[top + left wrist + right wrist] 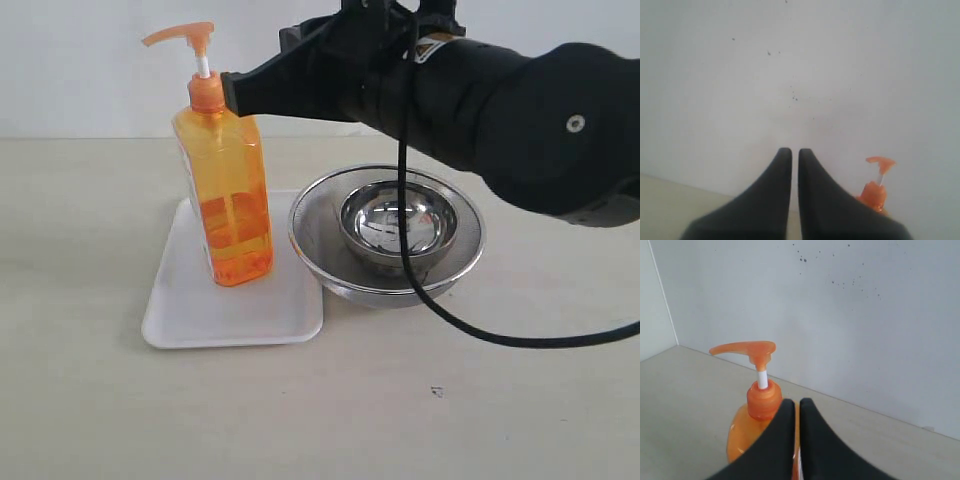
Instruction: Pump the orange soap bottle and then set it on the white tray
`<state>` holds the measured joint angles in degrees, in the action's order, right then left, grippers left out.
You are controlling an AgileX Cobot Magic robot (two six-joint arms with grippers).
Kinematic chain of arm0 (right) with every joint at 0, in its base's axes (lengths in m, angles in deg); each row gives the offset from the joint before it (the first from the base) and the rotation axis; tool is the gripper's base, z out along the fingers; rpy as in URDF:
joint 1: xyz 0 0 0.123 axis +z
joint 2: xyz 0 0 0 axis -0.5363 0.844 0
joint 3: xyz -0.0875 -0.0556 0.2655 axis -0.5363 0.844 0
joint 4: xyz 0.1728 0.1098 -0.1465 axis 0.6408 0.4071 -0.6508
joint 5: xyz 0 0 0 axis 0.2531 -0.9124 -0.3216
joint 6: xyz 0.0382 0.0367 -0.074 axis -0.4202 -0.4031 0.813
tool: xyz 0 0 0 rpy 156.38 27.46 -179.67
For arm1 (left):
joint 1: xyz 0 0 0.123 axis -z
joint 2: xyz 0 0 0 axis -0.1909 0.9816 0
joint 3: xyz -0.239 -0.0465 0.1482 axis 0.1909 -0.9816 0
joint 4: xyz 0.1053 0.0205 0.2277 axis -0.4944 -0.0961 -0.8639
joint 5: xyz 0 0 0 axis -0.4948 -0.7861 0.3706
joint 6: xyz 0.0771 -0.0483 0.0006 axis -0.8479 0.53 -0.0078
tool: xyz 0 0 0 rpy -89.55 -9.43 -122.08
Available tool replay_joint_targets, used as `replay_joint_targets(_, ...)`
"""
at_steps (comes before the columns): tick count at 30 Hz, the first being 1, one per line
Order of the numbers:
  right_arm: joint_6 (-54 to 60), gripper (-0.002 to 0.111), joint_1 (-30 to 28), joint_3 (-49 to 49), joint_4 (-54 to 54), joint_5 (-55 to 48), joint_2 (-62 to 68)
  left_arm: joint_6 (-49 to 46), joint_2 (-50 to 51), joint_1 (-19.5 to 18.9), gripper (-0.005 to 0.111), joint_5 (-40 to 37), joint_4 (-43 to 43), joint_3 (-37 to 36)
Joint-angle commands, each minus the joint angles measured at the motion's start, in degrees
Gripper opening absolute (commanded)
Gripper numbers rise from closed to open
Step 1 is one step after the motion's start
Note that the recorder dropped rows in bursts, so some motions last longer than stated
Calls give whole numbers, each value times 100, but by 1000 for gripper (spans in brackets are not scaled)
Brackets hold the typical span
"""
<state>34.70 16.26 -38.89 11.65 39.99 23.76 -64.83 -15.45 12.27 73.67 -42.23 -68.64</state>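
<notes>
Beige table (100,420): orange soap bottle (225,190) on white tray (190,315); right end effector (797,403) closed

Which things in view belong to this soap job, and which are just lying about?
Job:
- tall translucent orange plastic soap bottle, standing on the tray
- flat white rectangular tray
- right pincer, shut, close by the bottle's collar

Lying about:
- wide round steel bowl
- smaller shiny steel bowl nested inside it

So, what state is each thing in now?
Tall translucent orange plastic soap bottle: upright on tray, pump head raised.
Flat white rectangular tray: holds the bottle.
Small round steel bowl: empty, nested in the larger steel bowl.
Left end effector: shut.
Right end effector: shut.
</notes>
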Motion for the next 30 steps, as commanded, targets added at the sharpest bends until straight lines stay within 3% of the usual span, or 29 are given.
replay_joint_targets(1,153,1,-17,23,-5,79,-55,-565,664,-9,5,-232,-25,378)
replay_joint_targets(14,493,1,-17,23,6,79,-55,-802,2449,53,5,-232,-184,1407)
replay_joint_targets(18,491,1,-17,23,19,79,-55,-802,2972,398,5,-190,-371,1563)
replay_joint_targets(24,703,1,-17,23,19,117,-55,-773,3737,1057,5,518,-808,1573)
replay_joint_targets(30,804,1,-74,23,19,117,-55,-389,4565,1203,5,989,-1323,1573)
